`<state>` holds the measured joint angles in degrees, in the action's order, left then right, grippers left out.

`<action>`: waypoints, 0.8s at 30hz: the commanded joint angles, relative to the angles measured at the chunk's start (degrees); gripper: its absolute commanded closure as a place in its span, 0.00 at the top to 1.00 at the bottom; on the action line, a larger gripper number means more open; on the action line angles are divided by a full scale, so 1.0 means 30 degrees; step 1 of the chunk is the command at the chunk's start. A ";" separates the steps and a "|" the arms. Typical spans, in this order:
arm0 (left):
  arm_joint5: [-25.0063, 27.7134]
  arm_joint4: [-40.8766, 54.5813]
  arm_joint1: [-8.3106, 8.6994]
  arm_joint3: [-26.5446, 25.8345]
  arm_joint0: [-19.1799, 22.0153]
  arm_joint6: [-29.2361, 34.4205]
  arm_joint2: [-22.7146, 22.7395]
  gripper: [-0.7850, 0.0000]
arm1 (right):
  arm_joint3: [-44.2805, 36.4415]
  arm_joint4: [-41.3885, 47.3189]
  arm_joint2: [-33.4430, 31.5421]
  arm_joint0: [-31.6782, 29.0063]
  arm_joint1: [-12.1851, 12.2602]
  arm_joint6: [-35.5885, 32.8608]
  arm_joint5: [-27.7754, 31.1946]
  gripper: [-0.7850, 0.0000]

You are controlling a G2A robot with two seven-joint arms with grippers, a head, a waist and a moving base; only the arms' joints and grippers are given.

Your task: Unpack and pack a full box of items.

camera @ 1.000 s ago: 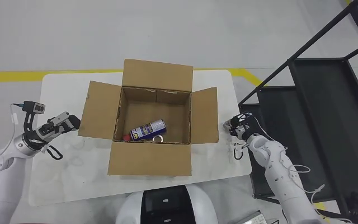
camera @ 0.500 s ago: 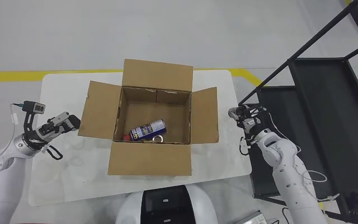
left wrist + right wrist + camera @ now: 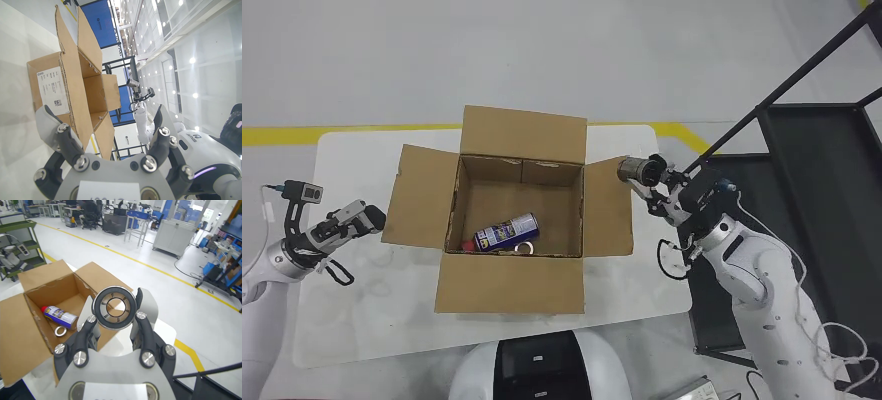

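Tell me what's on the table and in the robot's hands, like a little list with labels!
Table: white, with one open cardboard box on it, flaps spread out
Inside box: blue spray can with a red cap, lying on its side; metal ring next to it
Right gripper: jaws shut on a metal sleeve, held up by the box's flap
Left gripper: jaws open, empty, beside the box on the other side

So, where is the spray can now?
In the top view, the spray can lies inside the open box, near its robot-side wall, beside a metal ring.
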<state>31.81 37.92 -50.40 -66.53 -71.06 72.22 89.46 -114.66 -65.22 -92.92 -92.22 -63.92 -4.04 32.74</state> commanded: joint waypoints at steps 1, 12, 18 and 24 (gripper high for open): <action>0.0000 0.0001 0.0000 0.0000 0.0000 0.0000 0.0000 1.00 | -0.0008 -0.0303 0.0794 0.0317 -0.0024 -0.0371 0.0089 0.00; 0.0000 0.0001 0.0000 0.0000 0.0000 0.0000 0.0000 1.00 | 0.1754 0.0989 0.3202 0.2040 -0.0265 -0.0758 -0.0534 0.00; 0.0000 0.0001 0.0000 0.0000 0.0000 0.0000 0.0000 1.00 | 0.1754 0.0989 0.3202 0.2040 -0.0265 -0.0758 -0.0534 0.00; 0.0000 0.0001 0.0000 0.0000 0.0000 0.0000 0.0000 1.00 | 0.1569 0.0646 0.3725 0.2480 -0.0302 -0.1222 -0.0757 0.00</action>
<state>31.81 37.92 -50.40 -66.53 -71.06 72.22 89.46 -109.73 -62.85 -82.57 -85.52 -64.77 -6.98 30.64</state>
